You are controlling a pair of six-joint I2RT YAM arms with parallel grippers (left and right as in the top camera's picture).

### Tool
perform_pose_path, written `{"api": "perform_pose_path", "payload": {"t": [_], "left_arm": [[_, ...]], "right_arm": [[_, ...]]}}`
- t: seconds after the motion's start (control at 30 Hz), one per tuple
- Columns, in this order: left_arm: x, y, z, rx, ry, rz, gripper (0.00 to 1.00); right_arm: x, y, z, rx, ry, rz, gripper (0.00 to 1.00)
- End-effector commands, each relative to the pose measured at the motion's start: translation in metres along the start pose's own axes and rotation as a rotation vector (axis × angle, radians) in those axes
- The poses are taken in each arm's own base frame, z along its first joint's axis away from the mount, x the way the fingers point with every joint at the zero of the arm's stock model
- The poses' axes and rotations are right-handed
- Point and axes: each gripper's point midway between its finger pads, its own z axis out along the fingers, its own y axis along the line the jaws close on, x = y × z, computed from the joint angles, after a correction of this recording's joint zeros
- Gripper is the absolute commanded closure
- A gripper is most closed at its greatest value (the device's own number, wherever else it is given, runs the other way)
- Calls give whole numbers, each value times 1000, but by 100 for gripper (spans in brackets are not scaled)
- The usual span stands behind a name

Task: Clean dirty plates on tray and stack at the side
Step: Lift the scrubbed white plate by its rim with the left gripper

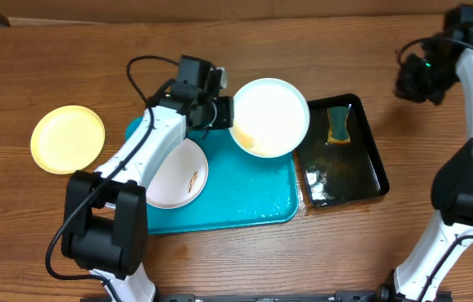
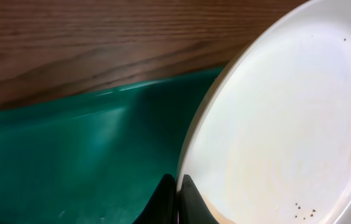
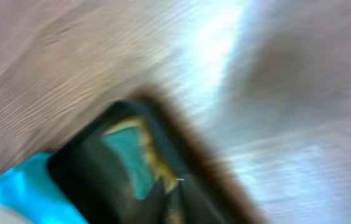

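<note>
My left gripper point(image 1: 226, 113) point(image 2: 177, 182) is shut on the left rim of a white plate point(image 1: 270, 113) and holds it tilted over the back right corner of the turquoise tray point(image 1: 245, 201). In the left wrist view this plate point(image 2: 287, 124) shows a pale orange film and small dark specks, with the tray point(image 2: 70, 155) below it. A second white plate point(image 1: 178, 176) with an orange smear lies on the tray's left part. A plate with a pale yellow rim point(image 1: 67, 138) lies on the table left of the tray. My right gripper point(image 1: 419, 77) point(image 3: 173, 180) is raised at the far right, fingers together and empty.
A glossy black tray point(image 1: 350, 164) stands right of the turquoise tray, with wet patches and a green-and-yellow sponge point(image 1: 338, 124) at its back. The blurred right wrist view shows the black tray point(image 3: 82, 180) and sponge point(image 3: 129, 162) below. The table is brown wood.
</note>
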Motion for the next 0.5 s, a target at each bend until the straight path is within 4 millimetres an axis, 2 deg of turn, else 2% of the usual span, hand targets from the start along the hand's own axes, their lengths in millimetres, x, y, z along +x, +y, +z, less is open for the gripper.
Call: {"api": "perform_pose_path", "payload": {"t": [0.0, 0.13, 0.17, 0.27, 0.47], "left_arm": [[-19, -31, -17, 49, -64, 64, 96], [-20, -43, -17, 59, -72, 85, 96], [-20, -46, -16, 61, -73, 92, 96], [-21, -48, -15, 52, -83, 102, 96], [-27, -53, -16, 66, -113, 117, 96]], "right_arm": [[11, -22, 5, 62, 29, 46, 96], [30, -37, 28, 91, 99, 74, 96], [39, -43, 39, 107, 123, 115, 96], [58, -51, 56, 128, 183, 155, 96], [91, -57, 72, 161, 280, 163, 96]]}}
